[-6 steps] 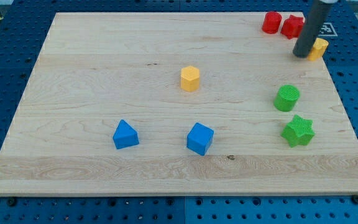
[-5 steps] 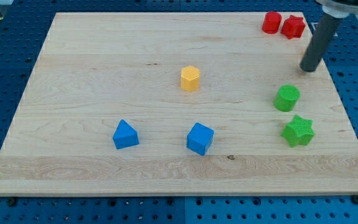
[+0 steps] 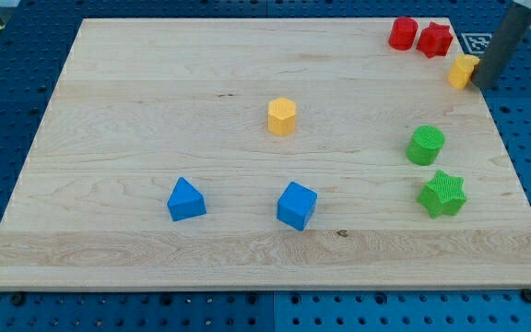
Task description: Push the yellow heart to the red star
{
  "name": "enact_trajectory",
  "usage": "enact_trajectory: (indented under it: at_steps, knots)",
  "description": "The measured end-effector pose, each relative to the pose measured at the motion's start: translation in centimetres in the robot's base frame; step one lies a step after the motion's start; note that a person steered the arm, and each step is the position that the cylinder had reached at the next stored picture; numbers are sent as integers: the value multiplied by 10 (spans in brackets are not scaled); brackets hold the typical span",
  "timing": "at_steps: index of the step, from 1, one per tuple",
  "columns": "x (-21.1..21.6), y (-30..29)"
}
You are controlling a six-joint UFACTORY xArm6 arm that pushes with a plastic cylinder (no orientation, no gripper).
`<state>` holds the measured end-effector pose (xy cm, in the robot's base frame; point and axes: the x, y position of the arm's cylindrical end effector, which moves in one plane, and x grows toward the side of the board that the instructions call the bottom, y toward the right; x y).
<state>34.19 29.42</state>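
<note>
Yellow heart near the red star, gap not closed yet.

You've got my tip (image 3: 480,85) at the board's far right edge, touching or just beside the right side of the yellow heart (image 3: 463,71). No pincer on this rig, just a bare rod, holding nothing. Red star (image 3: 434,40) sits farther back & slightly left, w/ a red cylinder (image 3: 403,33) on its left. Heart's close but apart from the star; I'd judge most of the task done, approx. one short push far-left remaining.

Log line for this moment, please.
tip: right of yellow heart, touching or nearly | heart: near board's right edge, below-right of red star, apart | task: not done
</note>
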Motion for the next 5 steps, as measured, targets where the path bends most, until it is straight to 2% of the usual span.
enact_trajectory:
  at_steps: [2, 4, 5]
  knots:
    - [0, 5]
    - [-5, -48]
    - [-34, -50]
